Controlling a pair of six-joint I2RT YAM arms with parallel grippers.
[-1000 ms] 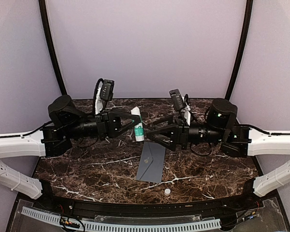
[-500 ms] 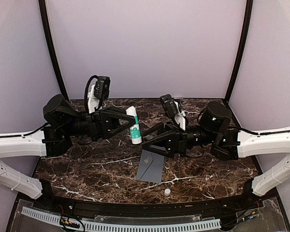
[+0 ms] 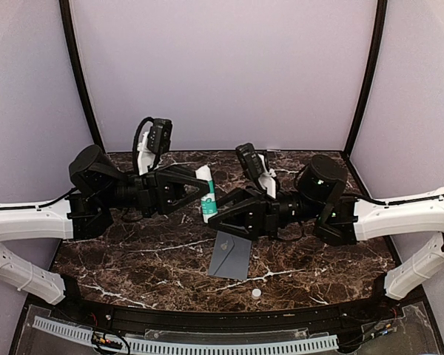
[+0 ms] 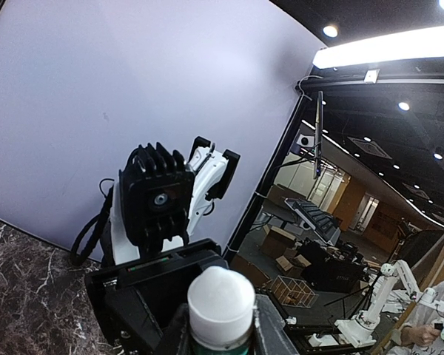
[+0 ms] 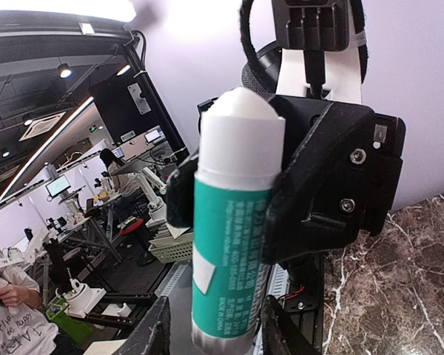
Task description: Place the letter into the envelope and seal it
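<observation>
top external view, nearest first: a small white round piece (image 3: 256, 293), perhaps a cap though i cannot be sure, lies alone on the counter (image 3: 133, 259) by the near edge. just beyond it the envelope (image 3: 233, 260) lies flat, about midway between my two arms. its long axis runs near to far, leaning slightly right at the far end. that far end is hidden under my right arm, so i cannot tell which way the flap points or whether it is shut. its pale emblem faces up. the letter shows in no view; i judge it is already inside, which would explain why the glue is out.

above the envelope's far end, off the counter, the glue stick (image 3: 208, 195) is clenched across its barrel in my left jaws, which reach in from the left. its long axis stands nearly upright, with the white domed end up and away from me and the base down toward my right jaws. i hold it by the middle, i think, so that the base is left free for the other side. in the right wrist view my right jaws straddle that base, one finger (image 5: 157, 329) standing a sliver off it: closing, not yet gripping. farthest back is the plain lilac wall (image 3: 222, 74).
</observation>
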